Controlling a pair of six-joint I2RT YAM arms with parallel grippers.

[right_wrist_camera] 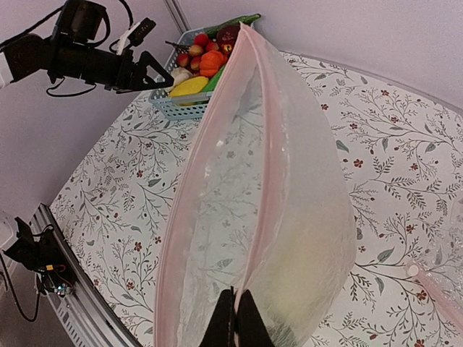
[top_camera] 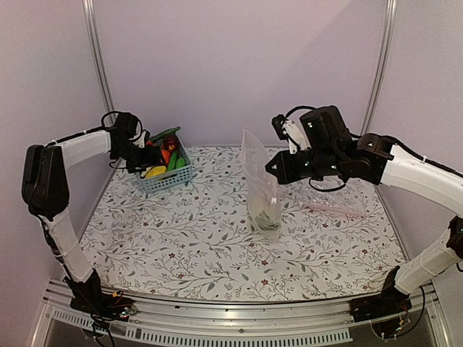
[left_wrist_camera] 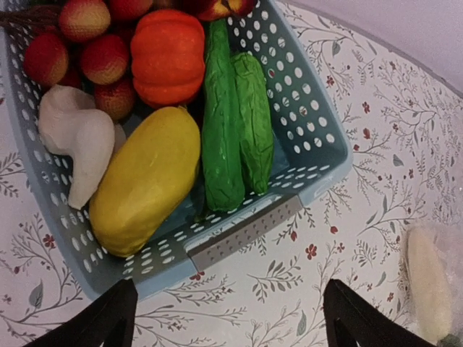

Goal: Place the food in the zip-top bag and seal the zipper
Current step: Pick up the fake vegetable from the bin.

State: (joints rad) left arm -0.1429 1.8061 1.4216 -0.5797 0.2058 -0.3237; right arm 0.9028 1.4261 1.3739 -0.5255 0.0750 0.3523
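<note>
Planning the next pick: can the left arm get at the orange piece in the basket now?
Probably yes: the left pincer hangs open by the basket, and the orange piece lies on top, uncovered; red fruits crowd one side.

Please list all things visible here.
basket: one, blue, far left
orange piece: one, orange, in basket
maroon piece: one, maroon, in basket
yellow piece: one, yellow, in basket
green pieces: at least two, green, in basket
small fruits: several, red, in basket
white piece: one, cream, in basket
zip-top bag: one, clear, upright mid-table
pale piece: one, cream, in that bag
second bag: one, clear, flat at right
left end effector: open, near basket
right end effector: shut on zip-top bag
</note>
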